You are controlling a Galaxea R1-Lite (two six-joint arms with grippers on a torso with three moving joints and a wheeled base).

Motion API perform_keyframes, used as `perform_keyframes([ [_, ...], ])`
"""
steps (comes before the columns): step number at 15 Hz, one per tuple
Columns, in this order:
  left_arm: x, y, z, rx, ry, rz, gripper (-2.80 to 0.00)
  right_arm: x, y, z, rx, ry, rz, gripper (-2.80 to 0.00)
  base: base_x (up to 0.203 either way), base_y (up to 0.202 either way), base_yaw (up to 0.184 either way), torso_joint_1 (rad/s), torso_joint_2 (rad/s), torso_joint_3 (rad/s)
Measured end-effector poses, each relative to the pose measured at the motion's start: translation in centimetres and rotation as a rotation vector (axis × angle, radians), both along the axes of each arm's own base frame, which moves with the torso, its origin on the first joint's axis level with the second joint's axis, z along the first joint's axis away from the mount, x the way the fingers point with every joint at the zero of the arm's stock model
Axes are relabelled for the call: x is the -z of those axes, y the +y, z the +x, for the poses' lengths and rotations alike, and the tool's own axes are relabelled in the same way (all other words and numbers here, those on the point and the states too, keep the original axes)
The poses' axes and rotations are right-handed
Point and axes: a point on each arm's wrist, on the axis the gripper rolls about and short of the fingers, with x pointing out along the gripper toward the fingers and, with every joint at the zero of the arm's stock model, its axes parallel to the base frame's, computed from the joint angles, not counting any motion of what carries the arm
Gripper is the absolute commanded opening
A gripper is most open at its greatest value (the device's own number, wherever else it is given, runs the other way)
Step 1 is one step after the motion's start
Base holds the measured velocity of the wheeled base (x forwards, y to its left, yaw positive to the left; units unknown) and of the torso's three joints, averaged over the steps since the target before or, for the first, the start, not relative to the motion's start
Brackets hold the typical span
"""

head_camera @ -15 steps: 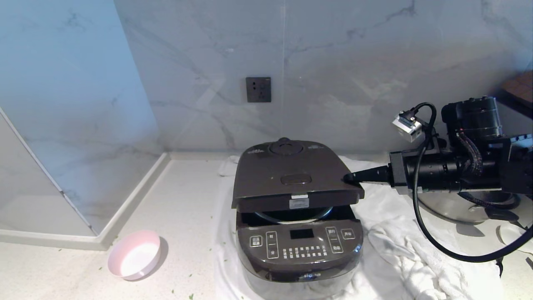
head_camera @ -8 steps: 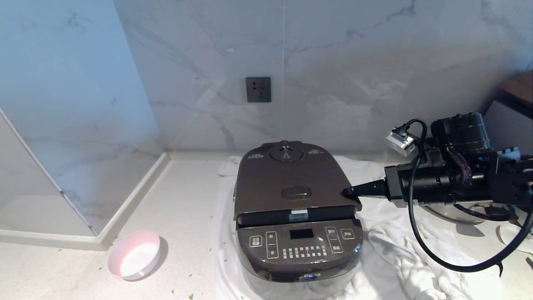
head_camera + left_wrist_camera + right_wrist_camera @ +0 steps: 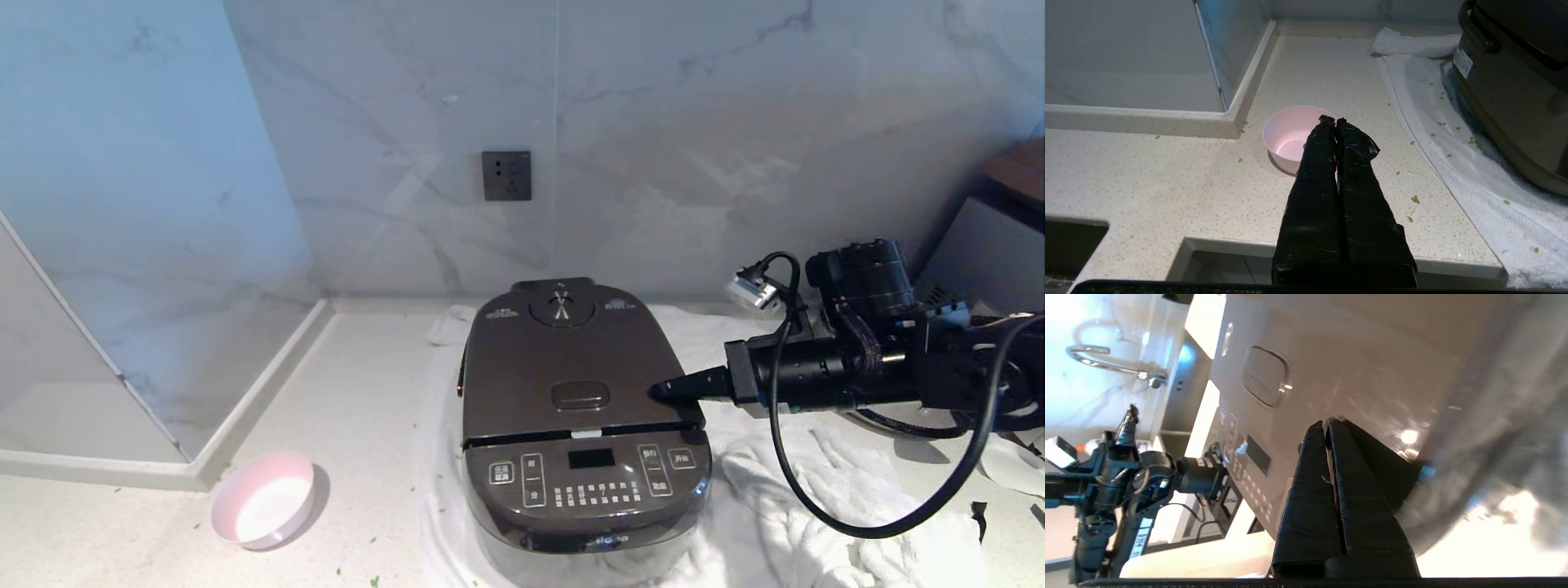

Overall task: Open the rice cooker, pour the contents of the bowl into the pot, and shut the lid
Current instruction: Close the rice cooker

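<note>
The dark brown-grey rice cooker stands on a white towel in the middle of the counter. Its lid is almost down, still open a crack at the front, so the pot is hidden. My right gripper is shut, its tip resting on the lid's front right part beside the oval latch button. In the right wrist view, the gripper touches the lid. The pale pink bowl sits on the counter at front left with nothing inside. My left gripper is shut and parked just short of the bowl. A few green bits lie scattered.
The white towel spreads out under and to the right of the cooker. A raised ledge with a glass panel bounds the counter on the left. A socket is on the marble wall. The counter's front edge lies below my left gripper.
The lid has swung down from partly raised to almost shut. My right gripper has gone down and leftward with it, its tip staying on the lid.
</note>
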Motion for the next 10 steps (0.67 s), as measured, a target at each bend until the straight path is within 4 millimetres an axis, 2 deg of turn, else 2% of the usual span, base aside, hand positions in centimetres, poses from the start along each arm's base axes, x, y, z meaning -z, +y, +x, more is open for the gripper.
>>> perform_keyframes([
  [4, 0.0, 0.0, 0.0, 0.000, 0.000, 0.000, -2.80, 0.9, 1.3, 0.2, -0.011, 0.018, 0.001, -2.80, 0.000, 0.000, 0.000, 0.000, 0.00, 0.000],
  [8, 0.0, 0.0, 0.0, 0.000, 0.000, 0.000, -2.80, 2.3, 1.2, -0.1, -0.009, 0.018, 0.002, -2.80, 0.000, 0.000, 0.000, 0.000, 0.00, 0.000],
  [10, 0.0, 0.0, 0.0, 0.000, 0.000, 0.000, -2.80, 2.2, 1.2, -0.1, 0.010, 0.023, 0.008, -2.80, 0.000, 0.000, 0.000, 0.000, 0.00, 0.000],
])
